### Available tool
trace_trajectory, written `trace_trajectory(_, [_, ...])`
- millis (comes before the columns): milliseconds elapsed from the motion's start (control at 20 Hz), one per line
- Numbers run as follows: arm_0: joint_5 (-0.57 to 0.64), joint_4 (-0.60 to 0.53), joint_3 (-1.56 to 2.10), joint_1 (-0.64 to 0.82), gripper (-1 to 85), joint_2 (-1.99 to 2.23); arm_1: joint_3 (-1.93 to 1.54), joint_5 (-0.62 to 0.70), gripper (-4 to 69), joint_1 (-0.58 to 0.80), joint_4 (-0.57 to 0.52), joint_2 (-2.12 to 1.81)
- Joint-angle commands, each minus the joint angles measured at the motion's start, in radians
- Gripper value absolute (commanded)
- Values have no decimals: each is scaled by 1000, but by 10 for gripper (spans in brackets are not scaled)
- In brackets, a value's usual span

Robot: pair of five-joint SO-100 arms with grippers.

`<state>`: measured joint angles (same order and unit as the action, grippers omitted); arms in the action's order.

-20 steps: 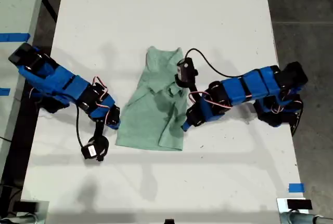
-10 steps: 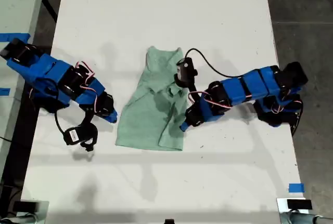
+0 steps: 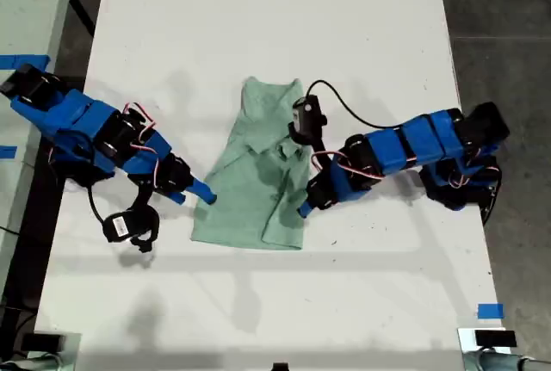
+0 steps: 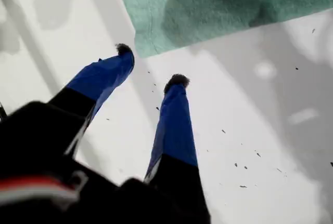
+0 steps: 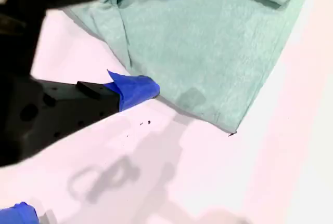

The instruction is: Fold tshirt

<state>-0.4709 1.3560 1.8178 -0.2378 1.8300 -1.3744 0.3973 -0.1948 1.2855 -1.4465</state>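
Tshirt [image 3: 254,190] lies mid-desk [image 3: 258,27], partly folded, between the arms. My first tool [image 4: 151,65] is spread, empty, just short of the hem. My second tool [image 5: 151,37] is half open over the opposite edge. Slide a jaw under each edge, pinch all layers, and lift evenly. No readable writing or label shows.

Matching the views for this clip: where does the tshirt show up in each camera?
Exterior view: the tshirt lies mid-table between the two arms.
First wrist view: its edge and a corner lie just beyond my first gripper, whose jaws are open.
Second wrist view: it fills the far part of the picture, with one corner in sight.
Shared landmark: the white table under it.
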Motion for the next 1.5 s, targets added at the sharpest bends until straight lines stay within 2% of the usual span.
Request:
trace_trajectory(0, [-6, 8, -61, -38, 409, 31, 9, -6, 168, -25, -31, -103])
trace_trajectory(150, [29, -67, -14, -64, 380, -81, 6, -6, 168, -23, -37, -101])
trace_trajectory(450, [28, -318, 38, -75, 378, -388, -12, -17, 168, -35, -57, -103])
trace_trajectory(950, [-28, -525, 204, -34, 348, -451, -54, -43, 168, -55, -69, -104])
trace_trajectory(1100, [-44, -514, 210, -31, 278, -440, -89, -44, 168, -54, -95, -109])
trace_trajectory(1150, [-51, -509, 212, -29, 175, -433, -109, -46, 168, -54, -109, -117])
trace_trajectory(1250, [-44, -515, 210, -26, 49, -437, -153, -55, 167, -54, -135, -135])
trace_trajectory(1350, [-38, -543, 212, -32, 1, -445, -204, -64, 167, -55, -167, -160])
trace_trajectory(1450, [-43, -618, 210, -54, 1, -459, -245, -75, 167, -57, -193, -184])
